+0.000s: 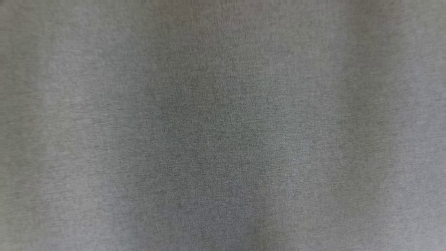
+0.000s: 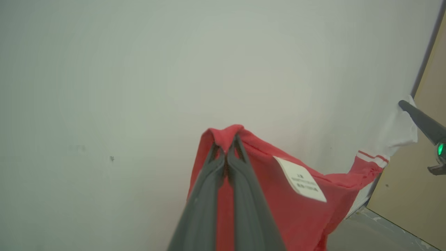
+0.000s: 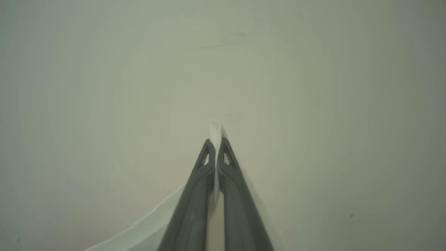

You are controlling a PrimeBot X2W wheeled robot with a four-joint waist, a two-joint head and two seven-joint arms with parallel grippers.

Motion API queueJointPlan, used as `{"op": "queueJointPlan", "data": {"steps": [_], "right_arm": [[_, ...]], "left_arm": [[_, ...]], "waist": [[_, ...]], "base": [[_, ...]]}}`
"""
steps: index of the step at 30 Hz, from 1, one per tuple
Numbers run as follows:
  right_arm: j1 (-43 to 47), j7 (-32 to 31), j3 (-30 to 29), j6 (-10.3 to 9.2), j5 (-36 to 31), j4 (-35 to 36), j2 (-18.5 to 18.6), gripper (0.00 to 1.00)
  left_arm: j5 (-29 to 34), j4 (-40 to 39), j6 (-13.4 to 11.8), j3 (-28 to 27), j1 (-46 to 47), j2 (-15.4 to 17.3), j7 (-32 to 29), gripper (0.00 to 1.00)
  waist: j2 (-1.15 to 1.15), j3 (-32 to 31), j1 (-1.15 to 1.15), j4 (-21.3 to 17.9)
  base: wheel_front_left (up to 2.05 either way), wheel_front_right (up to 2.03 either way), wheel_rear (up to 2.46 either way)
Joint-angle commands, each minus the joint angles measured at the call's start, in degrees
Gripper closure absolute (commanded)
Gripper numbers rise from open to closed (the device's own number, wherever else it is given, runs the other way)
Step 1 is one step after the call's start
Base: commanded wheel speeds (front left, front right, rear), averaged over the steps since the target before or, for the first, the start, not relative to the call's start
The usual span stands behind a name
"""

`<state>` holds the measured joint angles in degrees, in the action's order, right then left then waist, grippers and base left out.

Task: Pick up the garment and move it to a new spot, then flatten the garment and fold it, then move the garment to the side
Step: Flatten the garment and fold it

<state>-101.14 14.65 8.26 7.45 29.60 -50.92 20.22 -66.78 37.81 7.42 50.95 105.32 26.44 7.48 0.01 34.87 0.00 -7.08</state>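
Note:
The garment (image 2: 271, 181) is red, with a white label (image 2: 301, 179) and a white sleeve (image 2: 397, 132) trimmed with red stripes. In the left wrist view my left gripper (image 2: 228, 144) is shut on a red fold of it, and the cloth hangs away to the right. At that view's right edge, my right gripper's dark finger (image 2: 423, 122) meets the white sleeve. In the right wrist view my right gripper (image 3: 216, 141) is shut on a thin white edge of the garment (image 3: 215, 127), and more white cloth (image 3: 150, 230) trails to the lower left.
Blurred grey woven cloth (image 1: 223, 125) lies very close in the head view; I cannot tell what it belongs to. A pale plain surface (image 2: 139, 87) is behind the garment. At the right a dark edge (image 2: 427, 55) borders a tan panel (image 2: 418, 195).

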Motion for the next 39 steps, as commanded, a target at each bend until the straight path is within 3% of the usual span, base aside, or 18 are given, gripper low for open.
{"op": "queueJointPlan", "data": {"steps": [1, 9, 14, 18, 22, 28, 34, 39], "right_arm": [[3.45, 0.29, 0.95, 0.08, 1.71, 2.12, 0.96, 1.0], [28.22, 0.51, 1.32, 0.08, 10.27, 16.65, 4.44, 1.0], [45.11, 0.48, -1.78, 0.08, 11.58, 25.57, 3.68, 1.0], [59.38, -0.32, -6.87, 0.08, 11.25, 31.56, 1.6, 1.0], [73.07, -1.97, -12.25, 0.08, 9.25, 37.61, -1.99, 1.0], [90.47, -5.74, -17.85, 0.08, 4.12, 45.6, -7.54, 1.0], [103.05, -8.49, -16.58, 0.08, 1.39, 49.26, -11.56, 1.0], [109.03, -8.74, -15.96, 0.08, 0.9, 48.98, -12.69, 1.0]], "left_arm": [[-0.86, -0.9, 0.05, 0.24, -2.95, 0.48, 1.45, 1.0], [-2.97, -8.19, -0.3, 3.46, -20.18, 3.92, 5.53, 1.0], [-4.19, -15.58, -3.15, 2.64, -33.58, 6.85, 7.34, 1.0], [-3.5, -21.38, -5.84, 1.0, -45.21, 7.28, 7.71, 1.0], [-1.61, -26.0, -7.76, -3.0, -57.43, 6.29, 7.7, 1.0], [1.56, -28.96, -8.64, -7.47, -72.34, 4.66, 7.71, 1.0], [6.11, -27.47, -7.54, -10.27, -84.02, 2.61, 7.72, 1.0], [7.2, -25.55, -6.3, -13.8, -91.32, -0.1, 7.72, 1.0]], "waist": [[-0.01, -2.28, 0.0, 0.65], [-0.01, -9.17, 0.0, 0.11], [-0.01, -13.48, 0.0, -0.25], [-0.01, -16.76, 0.0, 0.54], [-0.01, -19.79, 0.0, 1.41], [-0.01, -23.38, 0.0, 2.93], [-0.01, -25.93, 0.0, 3.63], [-0.01, -28.01, 0.0, 3.61]], "base": [[0.0, 0.0, 0.0], [0.0, 0.0, 0.0], [0.0, 0.0, 0.0], [0.0, 0.0, 0.0], [0.0, 0.0, 0.0], [0.0, 0.0, 0.0], [0.0, 0.0, 0.0], [0.0, 0.0, 0.0]]}}
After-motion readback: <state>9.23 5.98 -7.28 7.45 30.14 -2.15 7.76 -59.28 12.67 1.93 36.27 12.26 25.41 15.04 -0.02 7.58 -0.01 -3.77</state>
